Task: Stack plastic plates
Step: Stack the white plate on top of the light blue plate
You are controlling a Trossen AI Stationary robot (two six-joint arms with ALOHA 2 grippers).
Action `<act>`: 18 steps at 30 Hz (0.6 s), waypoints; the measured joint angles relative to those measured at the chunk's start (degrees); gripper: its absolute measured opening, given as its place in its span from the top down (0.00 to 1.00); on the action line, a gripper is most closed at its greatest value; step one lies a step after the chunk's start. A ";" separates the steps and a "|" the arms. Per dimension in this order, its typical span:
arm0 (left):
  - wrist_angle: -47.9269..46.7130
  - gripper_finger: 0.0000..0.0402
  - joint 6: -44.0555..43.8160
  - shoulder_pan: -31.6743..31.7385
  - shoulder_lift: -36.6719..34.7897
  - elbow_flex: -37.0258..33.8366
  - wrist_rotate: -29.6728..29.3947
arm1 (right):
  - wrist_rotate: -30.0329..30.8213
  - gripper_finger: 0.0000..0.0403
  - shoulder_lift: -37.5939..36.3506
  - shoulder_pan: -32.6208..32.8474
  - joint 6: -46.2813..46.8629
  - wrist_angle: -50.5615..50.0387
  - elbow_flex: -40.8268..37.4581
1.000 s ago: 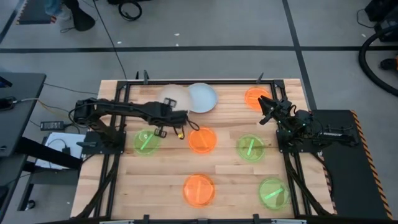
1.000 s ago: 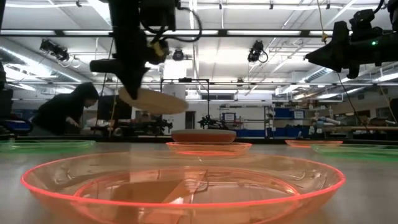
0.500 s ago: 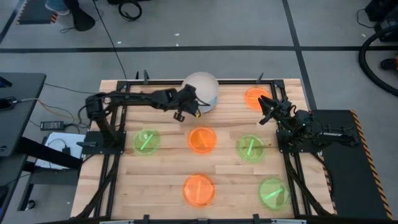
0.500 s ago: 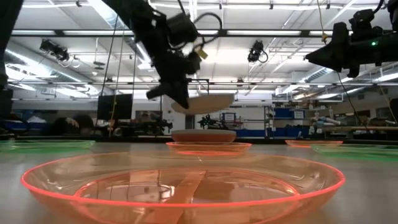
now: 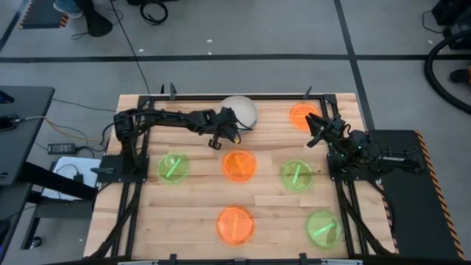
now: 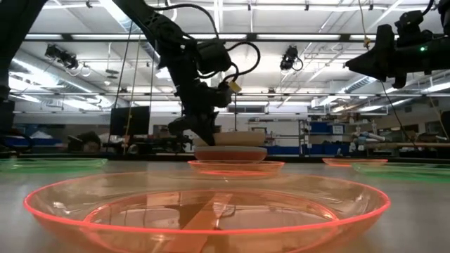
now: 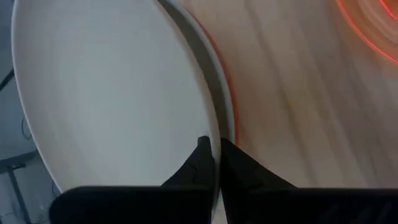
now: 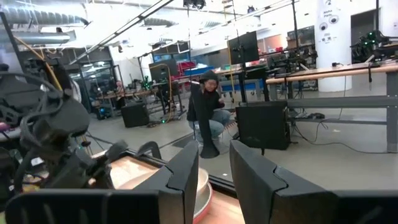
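Observation:
My left gripper point(image 5: 230, 124) is shut on the off-white plate point(image 5: 240, 110) at the table's far middle. The plate sits level over the pale blue plate. In the left wrist view a pale rim and a rust-red edge point(image 7: 231, 112) peek out beside it; the pale blue plate is otherwise hidden. I cannot tell whether the off-white plate rests on the stack. My right gripper point(image 5: 312, 135) waits open, raised near the table's far right, by an orange plate point(image 5: 302, 115). My left gripper pinches the off-white plate's rim point(image 7: 214, 138) on its near-left side, one finger point(image 7: 198, 163) over the plate's inside and one point(image 7: 239, 163) outside. The fingers come slanting down from the table's left point(image 6: 204, 135). The plate lies level over the stack.
Smaller plates lie singly on the wood. Orange ones are at the middle point(image 5: 239, 165) and near middle point(image 5: 235, 223). Green ones are at the left point(image 5: 173, 167), right point(image 5: 296, 175) and near right point(image 5: 324, 227). A black frame point(image 5: 221, 96) rims the table.
My left gripper has carried the off-white plate toward the table's right and far edge, from beside the pale blue plate to over it, and down. The plate was tilted and high, and now sits level, low over the stack, covering the blue plate.

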 joint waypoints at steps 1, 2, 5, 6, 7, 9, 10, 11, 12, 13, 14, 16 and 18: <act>0.72 0.96 0.25 -0.02 0.70 0.00 -0.28 | 0.00 0.74 0.01 -0.01 -0.01 -0.02 0.00; 1.26 0.96 0.33 -0.02 1.28 0.00 -0.38 | -0.01 0.74 0.02 -0.01 -0.02 -0.01 0.00; 2.61 0.96 0.28 -0.02 2.14 0.06 -0.60 | -0.01 0.74 0.02 -0.03 -0.03 0.03 0.00; 2.87 0.96 0.28 -0.02 2.31 0.07 -0.61 | -0.01 0.74 0.01 -0.08 -0.06 0.07 0.00; 3.02 0.96 0.08 -0.02 2.37 0.07 -0.62 | -0.03 0.74 0.00 -0.12 -0.04 0.08 0.00; 3.37 0.93 -0.68 -0.05 2.34 0.06 -0.57 | 0.01 0.74 0.01 -0.12 -0.13 0.09 0.00; 3.34 0.92 -0.75 -0.11 2.34 0.06 -0.59 | 0.01 0.74 0.02 -0.12 -0.15 0.11 0.00; 3.28 0.91 -0.82 -0.12 2.34 0.06 -0.57 | 0.01 0.74 0.00 -0.12 -0.15 0.07 0.00; 3.23 0.91 -0.90 -0.13 2.32 0.04 -0.57 | -0.01 0.74 0.02 -0.12 -0.21 0.09 0.00; 3.13 0.91 -0.90 -0.13 2.28 0.04 -0.57 | 0.00 0.74 0.00 -0.12 -0.21 0.13 0.00; 2.96 0.90 -0.92 -0.15 2.26 0.04 -0.57 | -0.01 0.74 0.02 -0.12 -0.21 0.11 0.00; 2.52 0.90 -1.17 -0.17 2.26 0.04 -0.62 | -0.01 0.74 0.00 -0.12 -0.21 0.11 0.00; 1.86 0.90 -1.12 -0.17 2.24 0.04 -0.85 | 0.01 0.74 0.01 -0.12 -0.21 0.13 0.00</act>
